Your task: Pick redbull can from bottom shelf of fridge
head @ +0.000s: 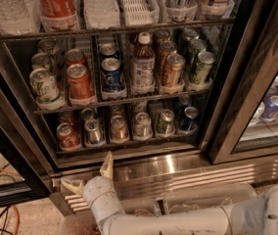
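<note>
The fridge (229, 82) stands open, with black door frames and a ribbed steel base. Its bottom shelf (129, 145) holds a row of small cans in white lanes. The redbull can (94, 131), slim and silver-and-blue, is second from the left, between a red can (68, 136) and a gold-brown can (119, 129). My gripper (90, 176) is open and empty. It is in front of the steel base, just below the shelf and a little below the redbull can. One tan finger (107, 165) points up and the other (73, 186) points left.
A silver can (142, 125), a green can (166, 121) and a blue can (189, 119) fill the rest of the row. The rack above holds taller cans and a bottle (142, 65). The steel base (178, 168) juts out below. A second glass door (271, 106) is at the right.
</note>
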